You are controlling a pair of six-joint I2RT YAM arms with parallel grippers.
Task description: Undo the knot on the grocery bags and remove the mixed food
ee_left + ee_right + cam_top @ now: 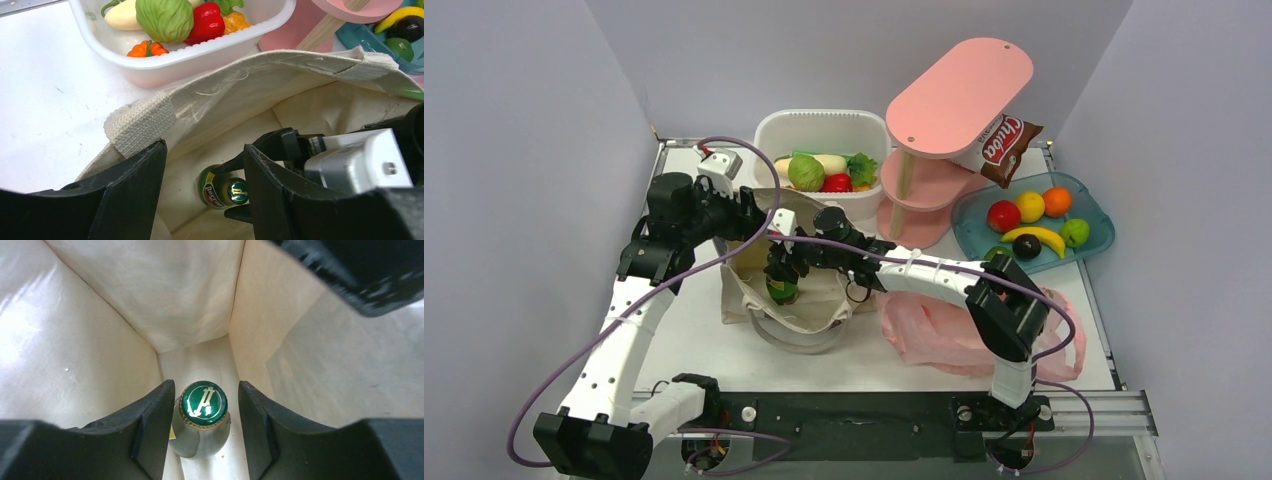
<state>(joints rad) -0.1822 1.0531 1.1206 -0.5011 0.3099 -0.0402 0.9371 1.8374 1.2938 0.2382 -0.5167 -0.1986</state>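
The beige canvas tote (809,310) lies open at mid table, and a green glass bottle (782,290) stands upright inside it. My right gripper (206,387) reaches down into the tote, open, with one finger on each side of the bottle (203,405) neck. One finger is against the cap and a gap shows at the other. My left gripper (204,147) is open at the tote's (300,70) rim, clamping nothing, with the bottle (225,190) seen below. The pink plastic bag (934,330) lies flat on the right. A dark crisp packet (1007,150) leans at the pink shelf.
A white tub (764,140) at the back holds a round green vegetable (806,172), a white radish (829,160), a leafy green (862,168) and a red pepper (837,183). A pink three-tier shelf (959,85) stands beside it. A blue tray (1104,215) of fruit sits back right.
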